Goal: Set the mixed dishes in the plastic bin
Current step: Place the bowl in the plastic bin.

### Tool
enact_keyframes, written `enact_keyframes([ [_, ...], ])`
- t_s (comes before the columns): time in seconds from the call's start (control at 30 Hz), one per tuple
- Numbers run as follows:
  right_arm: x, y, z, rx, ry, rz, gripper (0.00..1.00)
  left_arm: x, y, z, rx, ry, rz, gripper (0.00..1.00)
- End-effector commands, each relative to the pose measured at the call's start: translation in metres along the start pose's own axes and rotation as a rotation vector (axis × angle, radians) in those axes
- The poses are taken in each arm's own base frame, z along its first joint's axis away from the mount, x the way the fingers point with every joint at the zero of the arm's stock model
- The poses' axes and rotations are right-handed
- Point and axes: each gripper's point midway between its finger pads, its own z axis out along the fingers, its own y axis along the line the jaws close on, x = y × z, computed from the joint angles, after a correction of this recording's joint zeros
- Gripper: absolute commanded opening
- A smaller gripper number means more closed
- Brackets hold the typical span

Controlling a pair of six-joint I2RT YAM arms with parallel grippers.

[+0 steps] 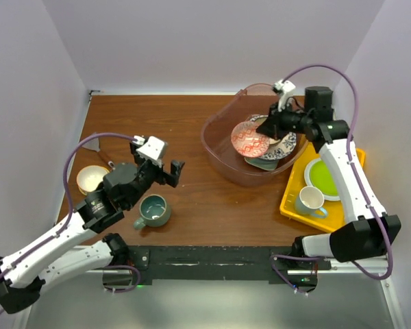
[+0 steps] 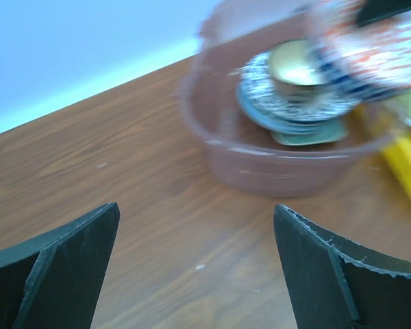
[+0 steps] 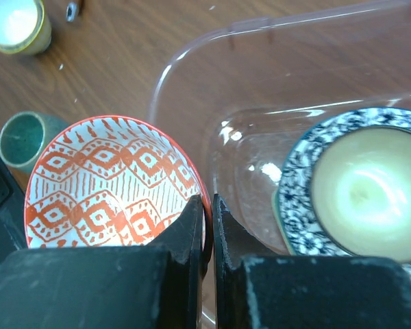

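The right claw (image 3: 209,226), pinched on the rim of the red bowl (image 3: 109,185), holds it over the plastic bin (image 1: 219,154) at 2 o'clock on the counter (image 1: 192,123), so lowering and release seem next, while the left claw (image 2: 196,209), spread wide, hovers near the grey-teal mug (image 1: 153,210) at 8 o'clock.

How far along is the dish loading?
Done: blue-patterned plate with a pale bowl on it sits in the plastic bin. In hand: right pincer grips the red bowl by its rim over the bin. Remaining: teal mug and yellow-rimmed bowl on the table; left pincer open, empty.
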Motion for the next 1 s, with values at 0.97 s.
enact_keyframes([
  [0.97, -0.010, -0.161, 0.003, 0.269, -0.089, 0.124, 0.00, 0.077, 0.079, 0.002, -0.285, 0.149, 0.074, 1.00],
])
